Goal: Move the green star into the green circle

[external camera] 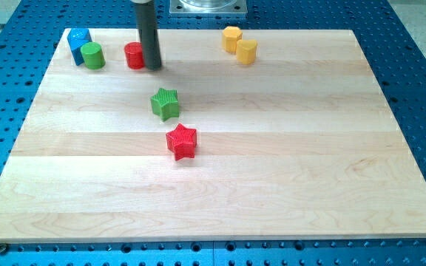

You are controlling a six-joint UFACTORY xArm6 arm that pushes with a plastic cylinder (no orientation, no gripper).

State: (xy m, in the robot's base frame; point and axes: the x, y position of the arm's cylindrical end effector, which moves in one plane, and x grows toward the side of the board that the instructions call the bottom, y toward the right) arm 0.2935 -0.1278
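The green star (166,103) lies on the wooden board, left of centre in the upper half. The green circle (92,55) is a green cylinder near the board's top left corner, far to the star's upper left. My dark rod comes down from the view's top and my tip (152,66) rests on the board just right of a red cylinder (134,55), touching or nearly touching it. The tip is above the green star, about a block's width away from it.
A blue block (78,41) stands against the green cylinder's upper left. A red star (182,141) lies just below and right of the green star. Two yellow blocks (232,37) (247,51) stand together at the top right of centre. The board's edge meets a blue perforated table.
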